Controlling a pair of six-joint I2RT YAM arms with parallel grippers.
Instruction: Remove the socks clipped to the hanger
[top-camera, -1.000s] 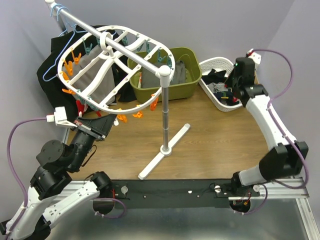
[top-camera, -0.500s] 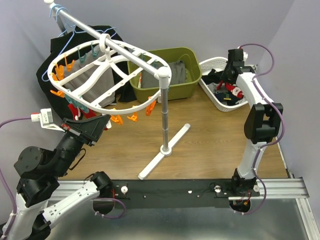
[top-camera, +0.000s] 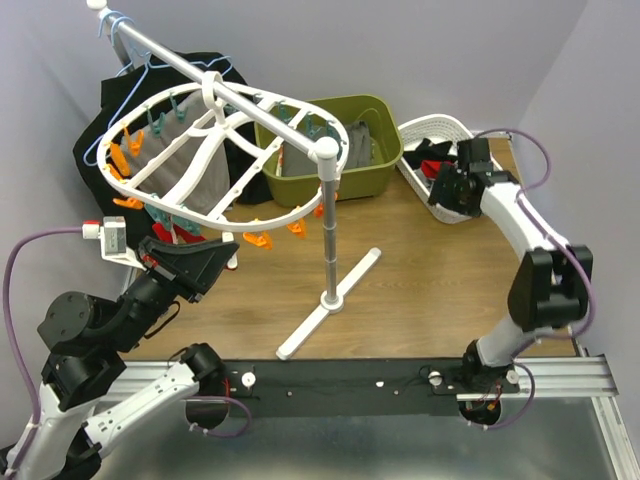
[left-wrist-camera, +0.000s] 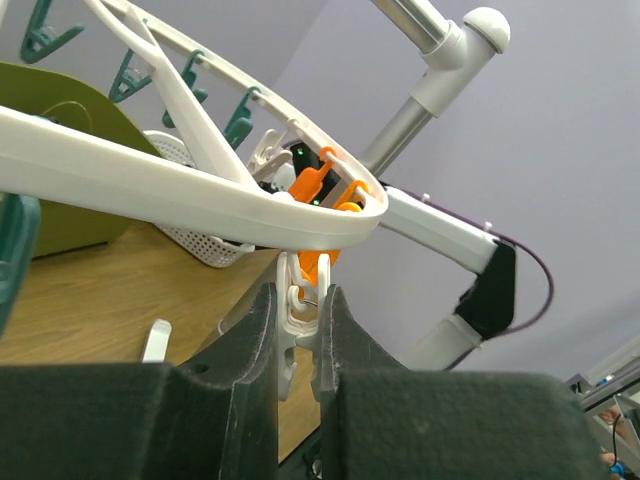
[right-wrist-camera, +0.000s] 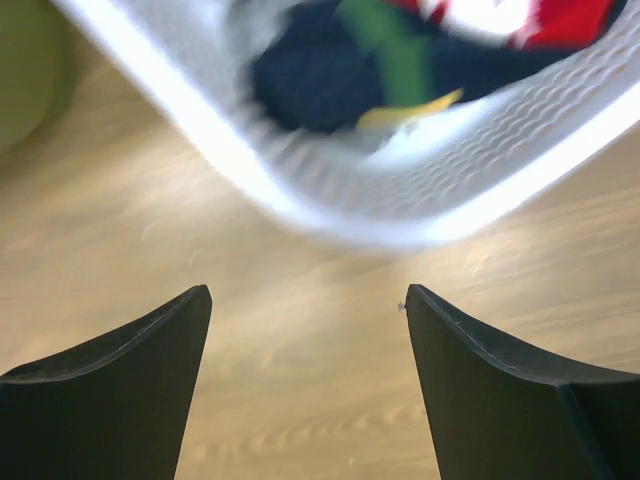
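Overhead, a wooden surface (top-camera: 420, 290) carries a white rail stand (top-camera: 328, 230), and the hanger (top-camera: 218, 150), a white oval lattice ringed with orange and teal pegs, hangs tilted from the rail by its hook. A large grey garment (top-camera: 180, 175) hangs below its left half, and something red shows under the near rim, too hidden to name. At far right a white basket (top-camera: 420, 128) holds dark and red socks (right-wrist-camera: 330, 80), blurred in the wrist view. The right end effector (right-wrist-camera: 305, 290) hovers over bare wood just beside the basket wall, fingers spread wide and holding nothing. The left end effector (left-wrist-camera: 298, 330) reaches up under the hanger's near rim, its fingers drawn almost together and apparently pinching a white peg (left-wrist-camera: 298, 305) beside an orange peg (left-wrist-camera: 315, 265). No sock is visible in that peg. The likely hazard is a downward tug: it could swing the loosely hooked frame, slip it off the rail, or rock the light stand, since nothing steadies the hanger.
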